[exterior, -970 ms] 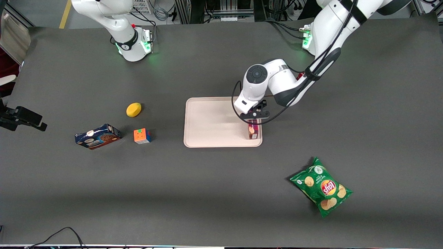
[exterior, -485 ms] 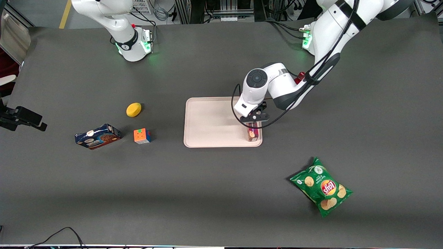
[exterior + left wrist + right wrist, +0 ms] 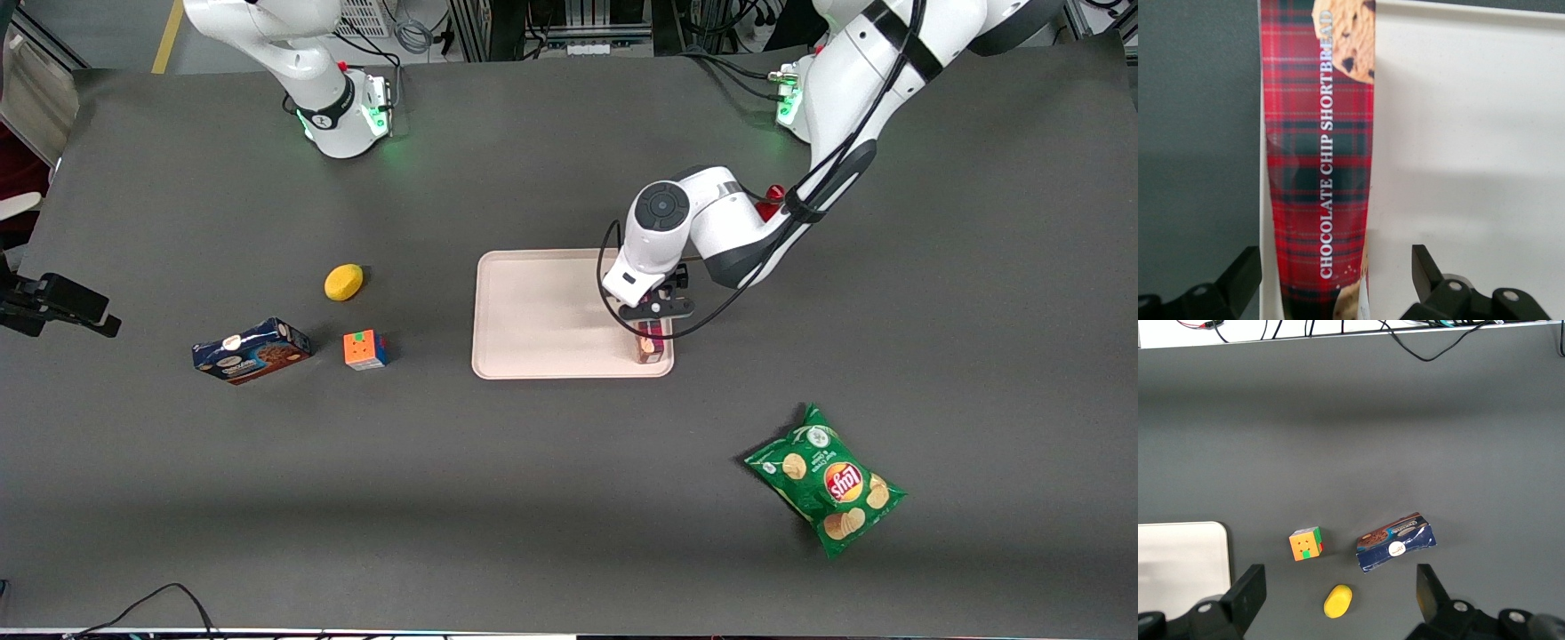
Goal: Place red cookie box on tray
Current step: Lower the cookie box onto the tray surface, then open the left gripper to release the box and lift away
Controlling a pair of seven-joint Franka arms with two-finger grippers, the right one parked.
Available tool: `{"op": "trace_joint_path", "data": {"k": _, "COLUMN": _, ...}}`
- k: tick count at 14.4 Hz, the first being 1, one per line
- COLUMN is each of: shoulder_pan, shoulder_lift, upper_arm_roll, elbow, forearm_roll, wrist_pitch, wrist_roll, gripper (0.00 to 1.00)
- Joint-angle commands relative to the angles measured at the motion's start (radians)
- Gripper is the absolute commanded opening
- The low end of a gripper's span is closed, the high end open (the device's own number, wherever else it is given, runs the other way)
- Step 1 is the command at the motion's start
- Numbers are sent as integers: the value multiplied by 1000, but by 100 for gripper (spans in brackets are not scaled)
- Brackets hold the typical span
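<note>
The red cookie box (image 3: 652, 345) lies in the front view on the tray (image 3: 542, 311), along the tray's edge at the working arm's end, its nearer end close to the tray's near corner. The pincer (image 3: 655, 311) hangs directly above the box, and most of the carton is hidden under the wrist. The step in hand is judged to be the release and retreat. A straight vertical lift is advised, so that neither finger drags the carton toward the rim. The blue cookie box (image 3: 252, 350), the puzzle cube (image 3: 365, 349) and the yellow lemon-like object (image 3: 343, 282) lie toward the parked arm's end of the tabletop (image 3: 569, 498); the green chip bag (image 3: 825, 481) lies nearer the camera than the tray. None of them obstructs a vertical exit.

In the left wrist view the red cookie box (image 3: 1319, 167) runs lengthwise between the two fingers, which stand apart with a clear gap on each side, touching nothing. One long side of the carton lies along the tray (image 3: 1471, 133) rim, with dark tabletop (image 3: 1198, 133) next to it. The box appears flat and supported, so no correction is judged necessary. Sideways travel should wait until the fingertips (image 3: 1425, 263) are above the carton.

The right wrist view shows only a corner of the tray (image 3: 1178, 560), not the box.
</note>
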Motion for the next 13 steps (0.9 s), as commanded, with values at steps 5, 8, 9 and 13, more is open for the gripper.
{"op": "trace_joint_path", "data": {"k": 5, "shoulder_pan": -8, "shoulder_lift": -85, "upper_arm_roll": -4, "elbow": 120, "forearm_roll": 19, "wrist_pitch": -160, "wrist_roll": 87, "gripper": 100}}
{"op": "trace_joint_path", "data": {"k": 8, "shoulder_pan": 1, "shoulder_lift": -197, "upper_arm_roll": -7, "elbow": 171, "forearm_roll": -55, "wrist_pitch": -304, "wrist_roll": 239, "gripper": 100}}
{"op": "trace_joint_path", "data": {"k": 9, "shoulder_pan": 4, "shoulder_lift": -236, "upper_arm_roll": -4, "elbow": 205, "forearm_roll": -116, "wrist_pitch": -359, "wrist_roll": 291, "gripper": 100}}
{"op": "trace_joint_path", "data": {"k": 13, "shoulder_pan": 4, "shoulder_lift": -374, "upper_arm_roll": 74, "elbow": 387, "forearm_roll": -311, "wrist_pitch": -671, "wrist_roll": 606, "gripper": 100}}
